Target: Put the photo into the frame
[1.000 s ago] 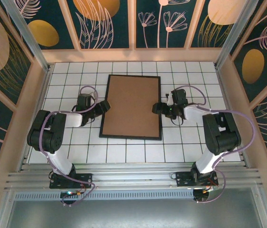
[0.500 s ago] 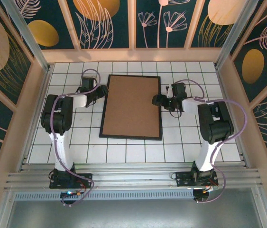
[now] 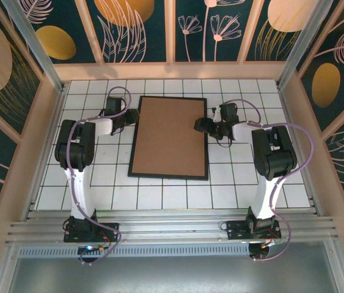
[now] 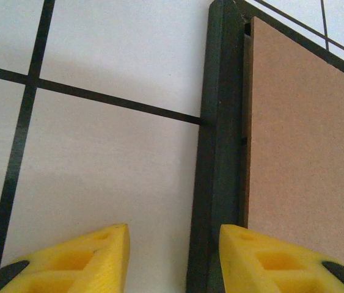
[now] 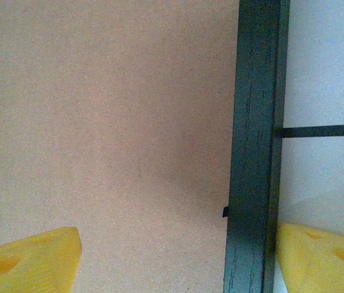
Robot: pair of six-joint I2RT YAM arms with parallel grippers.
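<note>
The frame [image 3: 168, 177] lies flat on the tiled table, its narrow black rim around a plain brown backing board [image 3: 170, 135]. The photo is hidden. My left gripper [image 3: 134, 116] is at the far part of the left rim [image 4: 220, 122]. It is open [image 4: 173, 256], with the rim between its yellow fingers close to the right one and a gap to the left one. My right gripper [image 3: 200, 126] is open at the right rim [image 5: 257, 122]. It straddles the rim [image 5: 178, 256], one finger over the board [image 5: 110, 122] and one over the tile.
White tiles with dark grout [image 3: 98, 183] surround the frame on all sides. Wooden walls [image 3: 43, 134] enclose the table left, right and at the back. Both arm bases [image 3: 89, 229] stand at the near edge.
My left gripper has moved away from me along the frame's left rim and its jaws have narrowed. My right gripper has shifted slightly farther along the right rim.
</note>
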